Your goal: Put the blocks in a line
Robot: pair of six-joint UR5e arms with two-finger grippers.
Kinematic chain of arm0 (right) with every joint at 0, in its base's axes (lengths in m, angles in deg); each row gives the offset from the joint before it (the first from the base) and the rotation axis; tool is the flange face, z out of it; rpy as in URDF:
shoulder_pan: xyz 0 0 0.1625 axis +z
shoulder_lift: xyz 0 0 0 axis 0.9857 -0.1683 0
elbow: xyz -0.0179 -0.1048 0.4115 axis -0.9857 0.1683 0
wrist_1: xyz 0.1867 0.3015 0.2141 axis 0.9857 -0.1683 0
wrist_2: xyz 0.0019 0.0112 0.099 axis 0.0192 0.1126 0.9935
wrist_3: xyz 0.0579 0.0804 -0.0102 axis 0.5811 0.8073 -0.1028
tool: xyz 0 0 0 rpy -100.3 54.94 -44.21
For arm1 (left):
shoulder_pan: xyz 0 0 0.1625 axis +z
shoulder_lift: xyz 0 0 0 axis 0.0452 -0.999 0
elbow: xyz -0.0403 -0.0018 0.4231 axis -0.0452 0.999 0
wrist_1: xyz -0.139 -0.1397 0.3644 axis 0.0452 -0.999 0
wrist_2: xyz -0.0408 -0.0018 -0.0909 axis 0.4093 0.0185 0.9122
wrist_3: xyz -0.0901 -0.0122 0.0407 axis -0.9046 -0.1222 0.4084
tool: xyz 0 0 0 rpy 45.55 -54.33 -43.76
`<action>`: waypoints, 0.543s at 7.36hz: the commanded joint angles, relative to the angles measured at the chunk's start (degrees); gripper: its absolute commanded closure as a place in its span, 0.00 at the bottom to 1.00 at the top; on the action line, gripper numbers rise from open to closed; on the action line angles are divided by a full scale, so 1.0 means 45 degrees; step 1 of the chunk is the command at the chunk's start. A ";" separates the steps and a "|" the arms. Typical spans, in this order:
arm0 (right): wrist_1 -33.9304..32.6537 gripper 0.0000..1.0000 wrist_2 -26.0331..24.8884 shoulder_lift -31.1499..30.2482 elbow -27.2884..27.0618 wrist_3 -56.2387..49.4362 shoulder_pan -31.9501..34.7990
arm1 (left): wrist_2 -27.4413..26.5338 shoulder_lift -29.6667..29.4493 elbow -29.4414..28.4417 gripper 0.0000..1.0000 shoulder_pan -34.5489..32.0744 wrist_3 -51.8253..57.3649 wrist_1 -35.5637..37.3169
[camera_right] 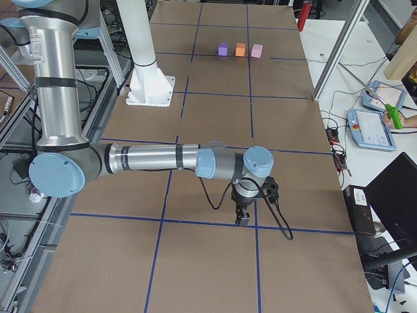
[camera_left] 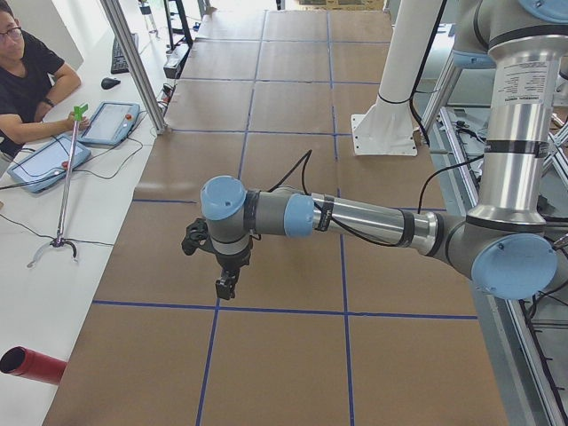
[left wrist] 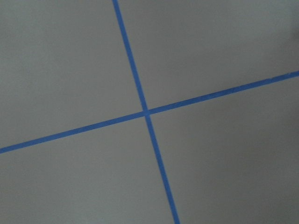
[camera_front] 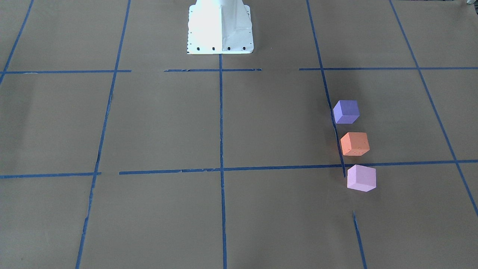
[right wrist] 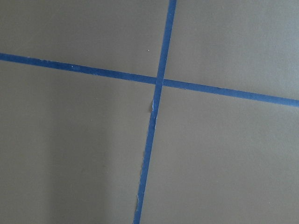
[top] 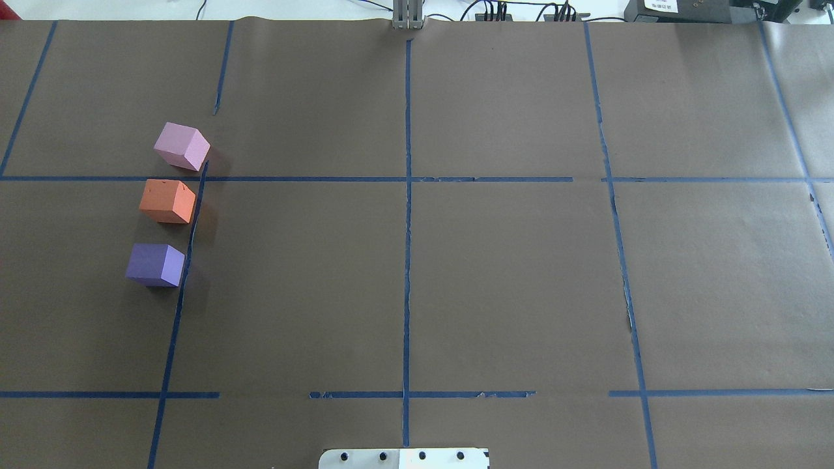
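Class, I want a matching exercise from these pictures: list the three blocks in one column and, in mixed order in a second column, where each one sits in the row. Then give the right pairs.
Column one
1. orange block
2. purple block
3. pink block

Column two
A. the end of the row nearest the robot's base
B. the end of the row farthest from it
C. the middle of the row

Pairs: 1-C, 2-A, 3-B

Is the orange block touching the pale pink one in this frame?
Apart. The overhead view shows a clear gap between the orange block and the pink block; the front-facing view shows the same gap.
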 commanded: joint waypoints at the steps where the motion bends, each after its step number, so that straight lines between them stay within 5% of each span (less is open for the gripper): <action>1: 0.0000 0.00 0.0000 0.0000 0.0002 0.0007 0.0000 | 0.0039 0.0031 -0.0726 0.00 -0.0104 0.0192 -0.0112; 4: 0.0000 0.00 0.0000 0.0000 0.0003 0.0007 0.0000 | 0.0117 0.0011 -0.1667 0.00 -0.0104 0.0192 -0.0952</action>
